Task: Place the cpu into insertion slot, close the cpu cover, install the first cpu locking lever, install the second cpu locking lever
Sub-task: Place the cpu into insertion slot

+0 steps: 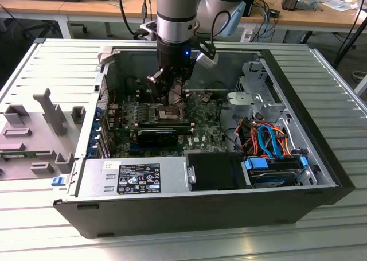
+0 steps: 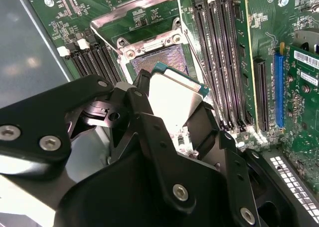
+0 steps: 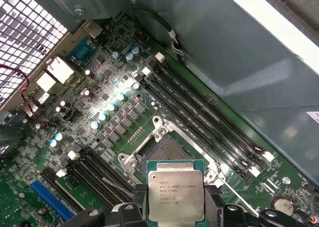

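**A:** Where is the cpu [image 3: 175, 194] at this moment?

**B:** In the gripper [image 1: 172, 96]. The fingers [image 3: 213, 203] are set wide on two opposite edges of the chip, so its grey metal top faces up and its underside is left untouched. I take that to be the reason for the edge grip: the contact side has to meet the socket clean.

**A:** And the insertion slot [image 3: 167, 149]?

**B:** Bare. Its dark centre shows in both wrist views, with the chip hanging over its near edge, not seated. In the exterior view the arm stands in the upper middle of the frame, reaching down into the open computer case [image 1: 321, 158] that lies on the slatted counter [image 1: 46, 60].

**A:** How close is the chip to the socket?

**B:** Close, but I cannot tell whether a corner touches. It looks to sit just above the silver rim.

**A:** Why is the cpu cover [image 2: 132, 10] standing up like that?

**B:** It is swung back on its hinge at the far side of the socket, its window showing green motherboard [image 3: 124, 132] behind. That keeps the opening free for the chip. So of the task, nothing is finished: no chip in, cover open.

**A:** Anything crowding the approach?

**B:** The long memory slots [image 3: 199, 102] run on both sides of the socket, near but apart from the fingers.
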`<state>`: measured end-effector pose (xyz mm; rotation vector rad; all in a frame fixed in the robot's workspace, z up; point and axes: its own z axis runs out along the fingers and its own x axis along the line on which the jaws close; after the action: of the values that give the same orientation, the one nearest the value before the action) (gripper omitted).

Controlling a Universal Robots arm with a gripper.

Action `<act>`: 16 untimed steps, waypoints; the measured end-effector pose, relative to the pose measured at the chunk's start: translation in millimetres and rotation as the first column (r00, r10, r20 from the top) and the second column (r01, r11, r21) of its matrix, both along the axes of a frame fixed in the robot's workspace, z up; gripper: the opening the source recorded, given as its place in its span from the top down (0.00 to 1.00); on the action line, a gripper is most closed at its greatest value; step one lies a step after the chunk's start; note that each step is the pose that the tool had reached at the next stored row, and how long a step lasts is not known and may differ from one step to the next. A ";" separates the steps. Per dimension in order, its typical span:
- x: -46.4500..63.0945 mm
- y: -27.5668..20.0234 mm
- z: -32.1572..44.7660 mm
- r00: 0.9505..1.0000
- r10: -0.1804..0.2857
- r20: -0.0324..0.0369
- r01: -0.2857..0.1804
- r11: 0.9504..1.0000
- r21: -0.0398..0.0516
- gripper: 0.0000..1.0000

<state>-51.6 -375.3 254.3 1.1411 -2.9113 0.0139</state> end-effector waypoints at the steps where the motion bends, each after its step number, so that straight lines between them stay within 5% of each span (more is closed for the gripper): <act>1: 0.0 0.0 0.0 1.000 0.002 0.000 -0.002 1.000 0.000 0.46; 16: 0.0 0.0 0.0 1.000 0.020 0.000 -0.020 1.000 0.000 0.46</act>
<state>-51.6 -375.2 254.3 1.1706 -2.8997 0.0141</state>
